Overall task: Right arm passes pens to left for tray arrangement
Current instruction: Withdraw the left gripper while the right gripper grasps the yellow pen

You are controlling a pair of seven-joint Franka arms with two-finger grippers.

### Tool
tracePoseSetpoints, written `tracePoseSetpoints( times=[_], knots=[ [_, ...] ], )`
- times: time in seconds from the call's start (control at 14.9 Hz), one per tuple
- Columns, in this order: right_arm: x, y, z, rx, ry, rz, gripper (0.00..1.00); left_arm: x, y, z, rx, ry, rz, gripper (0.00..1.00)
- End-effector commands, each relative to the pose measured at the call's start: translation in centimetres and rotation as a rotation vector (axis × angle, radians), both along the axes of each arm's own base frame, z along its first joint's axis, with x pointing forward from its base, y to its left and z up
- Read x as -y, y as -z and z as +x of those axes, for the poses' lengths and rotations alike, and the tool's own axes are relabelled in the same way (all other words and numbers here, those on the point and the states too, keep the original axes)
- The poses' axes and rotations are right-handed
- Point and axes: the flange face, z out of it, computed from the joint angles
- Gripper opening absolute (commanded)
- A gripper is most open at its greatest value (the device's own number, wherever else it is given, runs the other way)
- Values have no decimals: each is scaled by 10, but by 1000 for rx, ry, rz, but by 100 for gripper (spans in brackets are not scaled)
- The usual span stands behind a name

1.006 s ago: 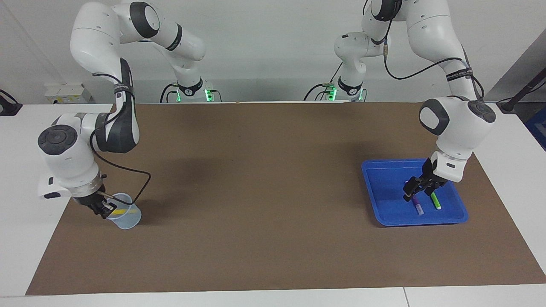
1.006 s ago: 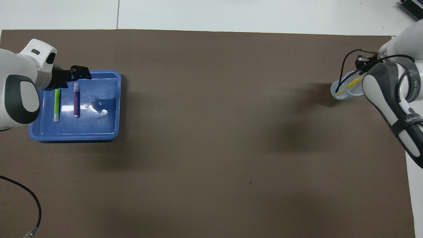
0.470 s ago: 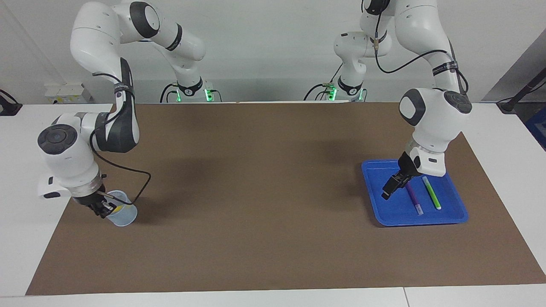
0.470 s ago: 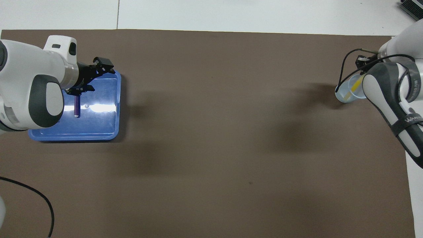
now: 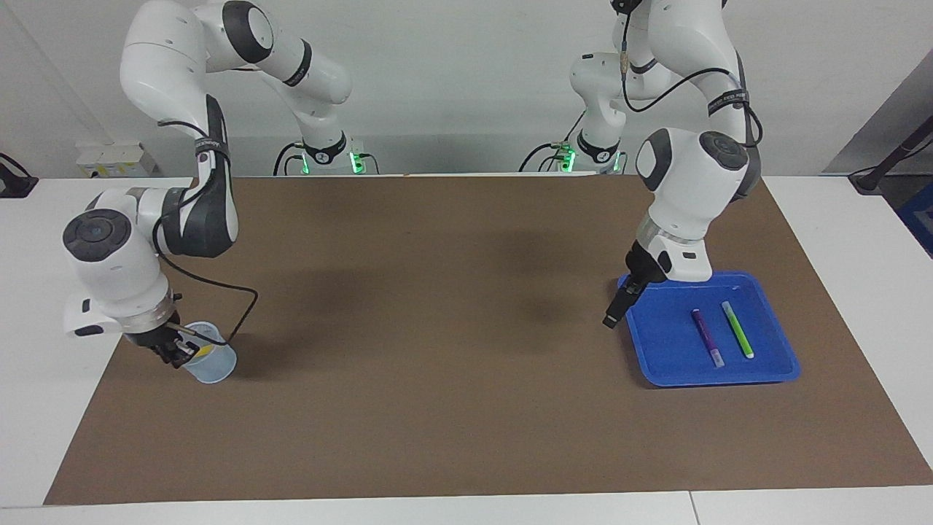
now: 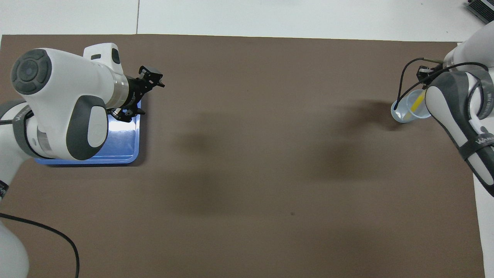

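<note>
The blue tray [image 5: 660, 364] sits toward the left arm's end of the table. A purple pen [image 5: 707, 337] and a green pen [image 5: 738, 329] lie side by side in it. My left gripper [image 5: 616, 310] hangs open and empty over the tray's rim that faces the table's middle. In the overhead view the left arm hides both pens, and the left gripper [image 6: 144, 94] shows its fingers spread. At the right arm's end, my right gripper [image 5: 178, 355] is at the mouth of a translucent cup [image 5: 215, 368], shut on the yellow pen [image 5: 203, 350] that leans inside it.
A brown mat [image 5: 437, 328] covers the table between the cup [image 6: 403, 114] and the tray [image 6: 123, 146]. The right arm's black cable loops down beside the cup. White table borders the mat on three sides.
My left gripper has risen off the purple pen and swung from over the tray toward the table's middle. The right gripper has closed at the cup, which shifted a little and stands straighter.
</note>
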Motion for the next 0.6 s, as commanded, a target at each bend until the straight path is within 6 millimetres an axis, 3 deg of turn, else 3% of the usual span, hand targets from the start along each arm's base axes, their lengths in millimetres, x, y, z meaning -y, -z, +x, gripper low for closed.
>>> tracePoseSetpoints(
  times=[0.0,0.54],
  knots=[
    [-1,-30,-11,-15,-30,-7,0,38,-10,-18,-34,-123,-41,100],
    [-17,-98,-26,16,-136,-56,0,161,-25,-70,-82,-394,-171,100]
  ],
)
